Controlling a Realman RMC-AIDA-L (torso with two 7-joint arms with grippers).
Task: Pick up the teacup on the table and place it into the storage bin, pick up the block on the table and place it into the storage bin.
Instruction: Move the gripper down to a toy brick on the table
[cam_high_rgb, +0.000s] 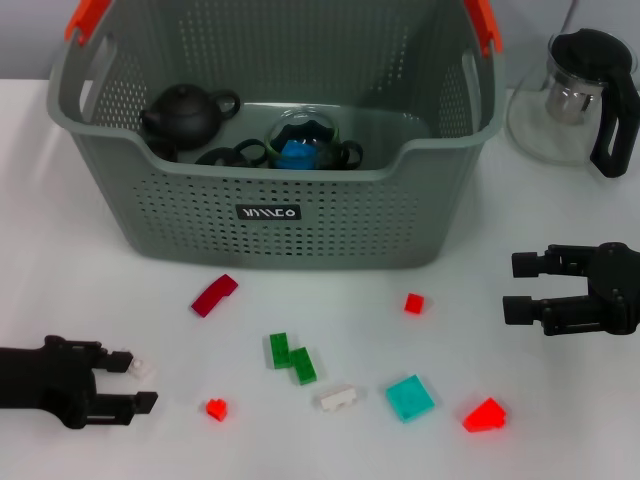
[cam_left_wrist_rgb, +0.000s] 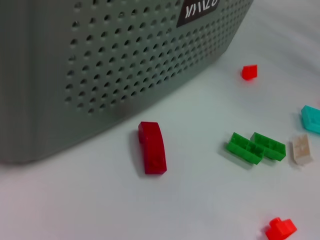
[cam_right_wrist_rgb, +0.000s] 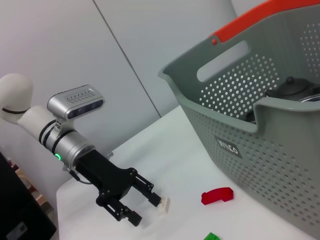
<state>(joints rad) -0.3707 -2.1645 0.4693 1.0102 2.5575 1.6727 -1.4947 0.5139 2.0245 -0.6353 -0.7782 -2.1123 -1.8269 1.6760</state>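
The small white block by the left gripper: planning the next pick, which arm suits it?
Left. The left gripper is open beside the small white block; the right gripper is far off.

The large grey perforated plastic storage bin blocks the far middle of your white worktop; its open top is free above, though a dark teapot, black rings and a clear cup holding a blue block crowd its floor. A glass pitcher with a black handle stands just right of the bin, narrowing that side. Near the front wall lies a dark red curved block. Small blocks dot the near middle: green pair, white brick, teal tile, red pieces. Open worktop remains along both outer sides.
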